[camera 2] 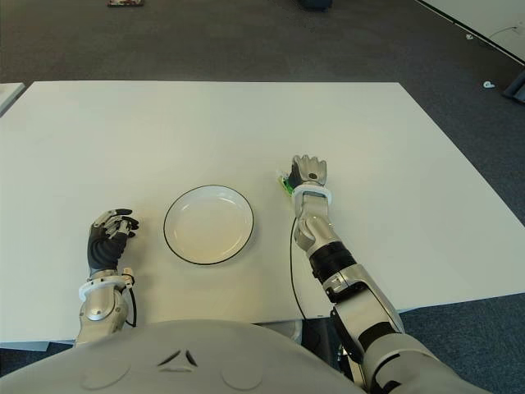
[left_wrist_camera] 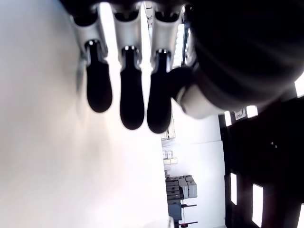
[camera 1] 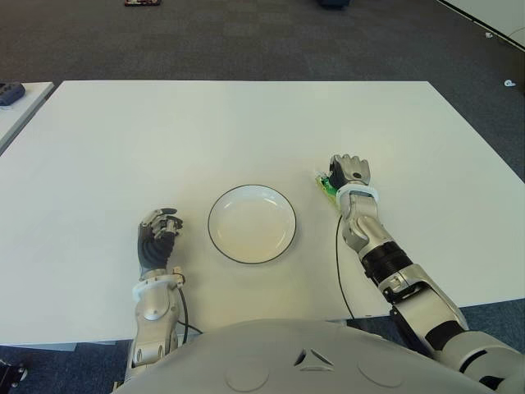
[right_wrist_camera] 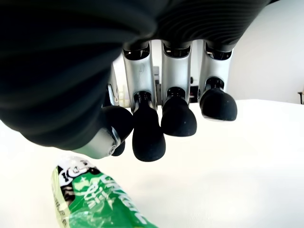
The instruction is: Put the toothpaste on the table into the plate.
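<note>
The right hand [camera 1: 349, 174] hovered, fingers closed and empty, over the green toothpaste [camera 1: 325, 185] beside the plate [camera 1: 251, 223]; the left hand [camera 1: 156, 234] lay relaxed on the plate's other side.

Right hand [camera 1: 349, 174] stretched forward, fingers [right_wrist_camera: 148, 137] curled closed, holding nothing, left hand [camera 1: 156, 235] drawn back, fingers relaxed

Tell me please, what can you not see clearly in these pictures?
- Toothpaste: in the eye views the right hand covers most of it; only a green end shows. In the right wrist view the bottom edge cuts it off, and its print is unreadable.
- Whether the fingers touch the toothpaste: they show above it, contact unclear.
- Plate: absent from both wrist views.
- Left hand: beside the plate, on its left; contact with the table unclear.
</note>
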Motion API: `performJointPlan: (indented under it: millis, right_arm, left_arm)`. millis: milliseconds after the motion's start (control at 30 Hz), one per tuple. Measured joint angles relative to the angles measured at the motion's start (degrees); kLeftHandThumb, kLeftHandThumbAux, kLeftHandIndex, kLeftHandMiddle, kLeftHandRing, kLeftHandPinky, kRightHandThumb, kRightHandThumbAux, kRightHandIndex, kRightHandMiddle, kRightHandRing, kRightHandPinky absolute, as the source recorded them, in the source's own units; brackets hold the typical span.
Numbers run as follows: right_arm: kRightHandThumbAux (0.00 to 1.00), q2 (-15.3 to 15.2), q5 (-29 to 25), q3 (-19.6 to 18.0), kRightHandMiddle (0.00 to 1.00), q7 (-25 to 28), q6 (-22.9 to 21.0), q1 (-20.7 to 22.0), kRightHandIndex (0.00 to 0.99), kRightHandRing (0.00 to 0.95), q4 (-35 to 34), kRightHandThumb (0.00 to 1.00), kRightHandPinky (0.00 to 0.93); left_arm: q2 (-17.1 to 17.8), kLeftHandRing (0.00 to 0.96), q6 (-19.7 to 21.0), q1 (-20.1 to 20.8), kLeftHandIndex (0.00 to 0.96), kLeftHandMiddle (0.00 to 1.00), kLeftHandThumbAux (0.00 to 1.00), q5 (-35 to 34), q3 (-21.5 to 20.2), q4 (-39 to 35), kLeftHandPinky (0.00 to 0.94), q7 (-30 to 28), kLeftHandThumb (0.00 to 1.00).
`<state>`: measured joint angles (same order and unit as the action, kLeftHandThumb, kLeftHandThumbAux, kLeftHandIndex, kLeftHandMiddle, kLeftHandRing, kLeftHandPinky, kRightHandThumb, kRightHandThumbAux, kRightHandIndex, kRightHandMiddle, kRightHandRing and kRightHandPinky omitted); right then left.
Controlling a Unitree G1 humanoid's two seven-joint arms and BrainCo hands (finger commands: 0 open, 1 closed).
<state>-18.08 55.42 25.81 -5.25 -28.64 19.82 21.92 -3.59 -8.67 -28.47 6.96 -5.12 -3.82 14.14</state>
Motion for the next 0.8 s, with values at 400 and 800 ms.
performJointPlan:
  millis: [400,800]
  right_arm:
    - [0.707,-0.07,-1.04,-1.39,0.752,-2.34,0.00,-1.83,0.433,0.775,-4.69,0.710,0.796]
    - [0.372,-3.46,-1.92,-3.46,0.062,9.65,-1.65,-5.26,0.044,0.058,-19.10,0.494,0.064]
  left_arm:
    - [0.04,0.554,-0.46,-0.23,0.429,0.568,0.716,-0.08,-0.08,0.06,0.536,0.00,0.703]
    - [0.06,0.548,-0.86,-0.22,0.428,0.561,0.715,-0.06,-0.11,0.35,0.527,0.00,0.703]
